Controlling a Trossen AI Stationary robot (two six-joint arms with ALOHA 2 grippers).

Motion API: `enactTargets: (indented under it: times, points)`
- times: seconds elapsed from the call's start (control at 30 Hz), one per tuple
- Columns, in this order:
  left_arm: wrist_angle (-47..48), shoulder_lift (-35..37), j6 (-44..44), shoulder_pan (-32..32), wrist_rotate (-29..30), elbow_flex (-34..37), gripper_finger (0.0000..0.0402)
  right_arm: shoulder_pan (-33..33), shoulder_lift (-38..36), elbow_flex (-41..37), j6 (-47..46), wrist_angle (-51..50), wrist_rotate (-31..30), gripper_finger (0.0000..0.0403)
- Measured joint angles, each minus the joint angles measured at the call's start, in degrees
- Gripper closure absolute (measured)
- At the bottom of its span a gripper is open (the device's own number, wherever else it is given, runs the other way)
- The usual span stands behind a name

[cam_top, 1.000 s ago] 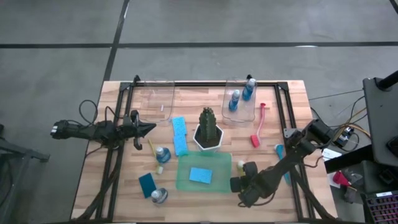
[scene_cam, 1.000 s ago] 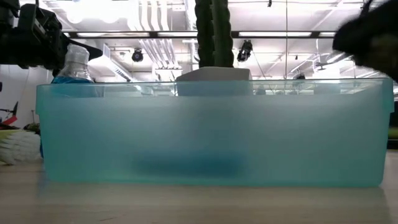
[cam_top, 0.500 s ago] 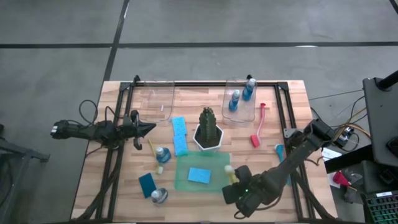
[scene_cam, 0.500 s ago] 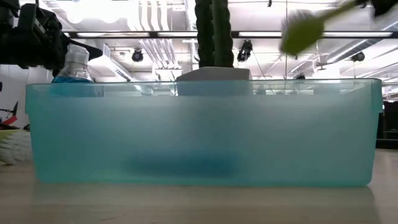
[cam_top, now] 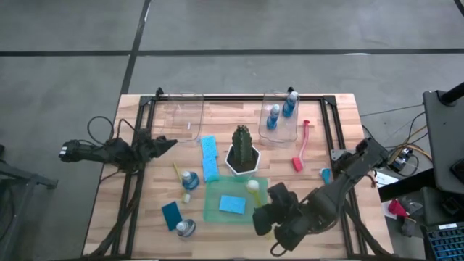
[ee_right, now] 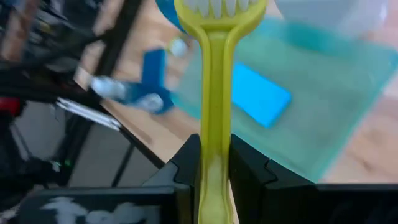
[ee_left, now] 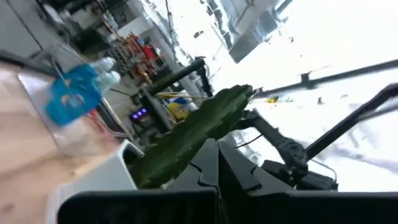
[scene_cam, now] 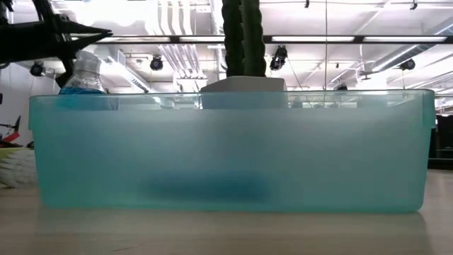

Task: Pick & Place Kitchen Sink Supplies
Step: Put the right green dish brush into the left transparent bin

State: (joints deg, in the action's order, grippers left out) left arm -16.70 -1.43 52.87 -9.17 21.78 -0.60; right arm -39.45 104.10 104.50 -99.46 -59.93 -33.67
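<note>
We find the right gripper closed on the handle of a yellow brush, fingers pressing it from both sides; in the high view this gripper sits at the tray's near right corner, with the brush head over the green tray. We judge the brush is being carried toward a drop point; which container is meant we cannot tell. The left gripper waits at the table's left side, near an empty clear bin; its fingers look drawn together to a point with nothing between them. Done so far, as we read the layout: two bottles stand in the right clear bin, and one sponge lies in the tray. Left to place: two bottles on the table, one just left of the tray and one near the front edge; two light blue sponges end to end beside the plant; a dark blue sponge near the front bottle; a second yellow brush by the left bottle; a red brush right of the plant; and a blue brush, partly hidden by the right arm. Count: four bottles, four sponges, four brushes (two yellow, one red, one blue). We estimate the task is under half complete.
</note>
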Motion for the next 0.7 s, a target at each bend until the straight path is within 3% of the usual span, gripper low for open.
enactTargets:
  times: [0.27, 0.4, 0.57, 0.7]
  points:
    - [-0.03, 0.00, 8.82, 0.04, 0.24, 0.00, 0.0401, 3.76, 0.26, 3.54, 12.81, 8.29, -7.02, 0.0349]
    - [-0.32, 0.00, 14.56, 0.04, 0.31, 0.00, 0.0401, 6.56, 0.26, 4.01, 22.00, 17.39, -7.58, 0.0349]
    - [-0.88, 0.00, 15.63, 0.04, 2.76, 0.00, 0.0401, 9.10, 0.26, 3.94, 34.06, 30.00, -7.60, 0.0349]
    - [-5.12, 0.00, 15.53, 0.04, -0.51, 0.00, 0.0395, 10.24, 0.26, 3.90, 38.51, 34.94, -7.33, 0.0349]
